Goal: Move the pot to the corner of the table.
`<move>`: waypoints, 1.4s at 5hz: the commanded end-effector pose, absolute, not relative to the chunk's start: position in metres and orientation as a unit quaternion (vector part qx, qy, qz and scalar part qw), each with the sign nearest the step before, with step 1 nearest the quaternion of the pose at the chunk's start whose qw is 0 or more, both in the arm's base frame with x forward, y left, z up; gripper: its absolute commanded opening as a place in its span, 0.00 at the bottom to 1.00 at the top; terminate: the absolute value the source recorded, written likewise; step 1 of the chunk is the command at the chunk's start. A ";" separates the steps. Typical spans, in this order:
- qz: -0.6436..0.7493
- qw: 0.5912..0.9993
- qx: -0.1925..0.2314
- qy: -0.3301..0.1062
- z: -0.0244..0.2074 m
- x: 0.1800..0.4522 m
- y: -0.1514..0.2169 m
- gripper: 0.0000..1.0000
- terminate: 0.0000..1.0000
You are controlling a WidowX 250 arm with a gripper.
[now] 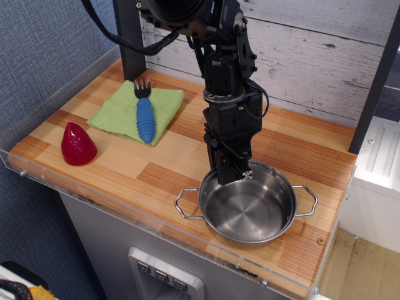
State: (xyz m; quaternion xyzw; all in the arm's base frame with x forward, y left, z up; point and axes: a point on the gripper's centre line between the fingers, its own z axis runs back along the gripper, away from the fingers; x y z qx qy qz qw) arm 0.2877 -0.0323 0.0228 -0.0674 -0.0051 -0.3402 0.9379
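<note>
Steel pot (247,209) far rim hidden behind pincer (232,175).

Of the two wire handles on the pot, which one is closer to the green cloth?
The left-side handle of the pot, pointing toward the red object. The other handle points toward the table's right edge, away from the green cloth.

I am seeing a whitewashed plank wall (325,44) running along the 12 o'clock side. A blue textured partition (44,44) is standing at 9 o'clock. A dark post (129,37) is rising at 11 o'clock. A white cabinet (375,181) is sitting at 3 o'clock over tan flooring (362,275).
</note>
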 end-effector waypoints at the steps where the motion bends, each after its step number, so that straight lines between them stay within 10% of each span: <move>1: -0.327 0.944 -0.048 -0.021 0.039 0.293 -0.024 1.00 0.00; 7: -0.025 0.998 0.056 -0.033 0.120 0.274 0.039 1.00 0.00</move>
